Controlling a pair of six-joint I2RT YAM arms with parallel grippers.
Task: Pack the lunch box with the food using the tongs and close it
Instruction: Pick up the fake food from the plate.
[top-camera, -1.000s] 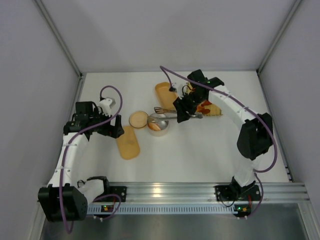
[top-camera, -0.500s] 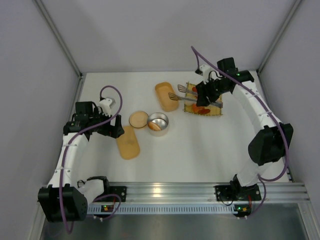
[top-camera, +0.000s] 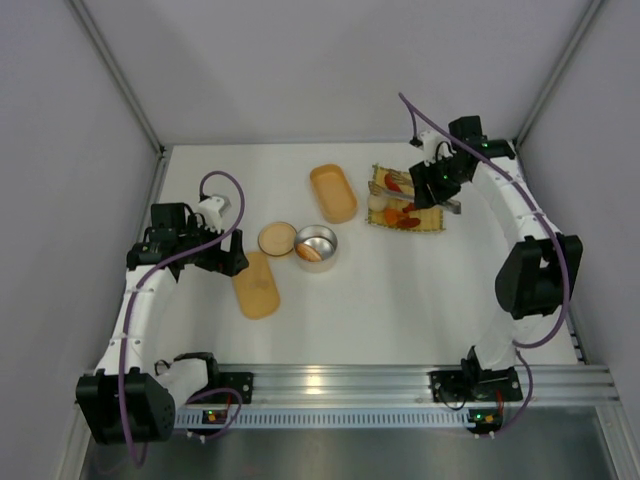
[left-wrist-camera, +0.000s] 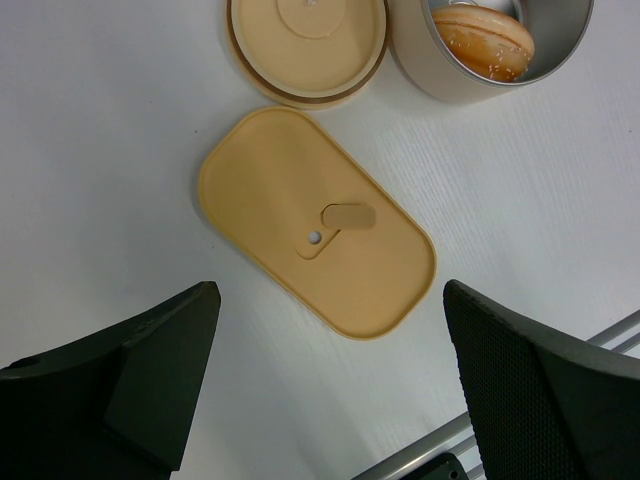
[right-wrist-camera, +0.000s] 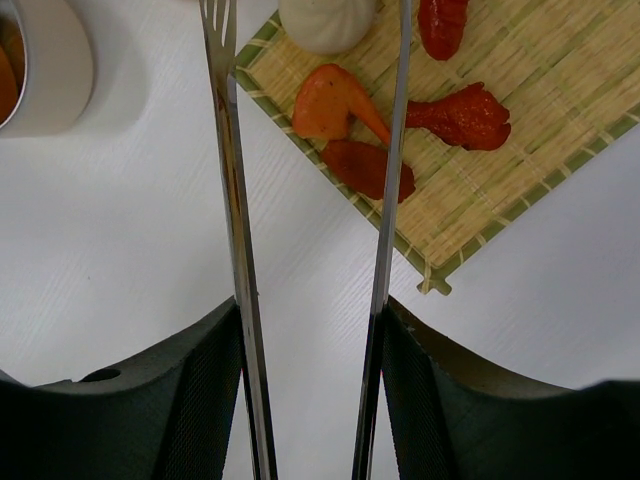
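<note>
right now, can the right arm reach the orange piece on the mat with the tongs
Probably yes: the right gripper holds the tongs spread, and the orange piece lies uncovered between their arms on the mat.

A white counter (top-camera: 380, 310) sits inside a booth of plain pale grey walls (top-camera: 340, 70). Slim metal posts (top-camera: 115, 75) run up the two far corners. A ribbed silver rail (top-camera: 340, 380) edges the near side. The light is soft and even.
</note>
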